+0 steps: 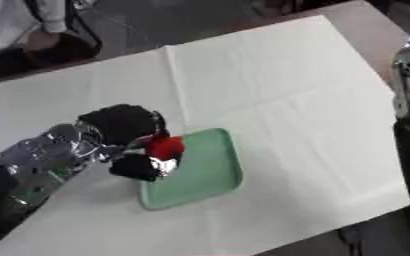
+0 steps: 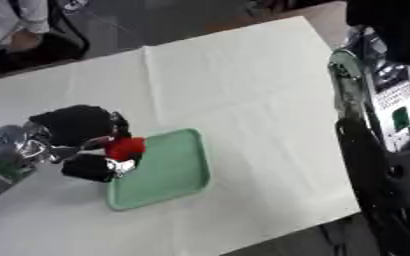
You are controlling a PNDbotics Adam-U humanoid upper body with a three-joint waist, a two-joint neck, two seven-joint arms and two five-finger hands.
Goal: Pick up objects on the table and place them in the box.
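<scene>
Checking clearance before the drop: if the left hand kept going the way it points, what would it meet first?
The left hand, curled round a red object, points right across the green tray. It would likely reach the tray's left rim first; height above it is unclear.

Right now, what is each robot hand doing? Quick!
Left hand: shut on a small red object, over the edge of the green tray.
Right hand: not in view; only the arm shows.

No legible text anywhere; views perhaps too blurred.
</scene>
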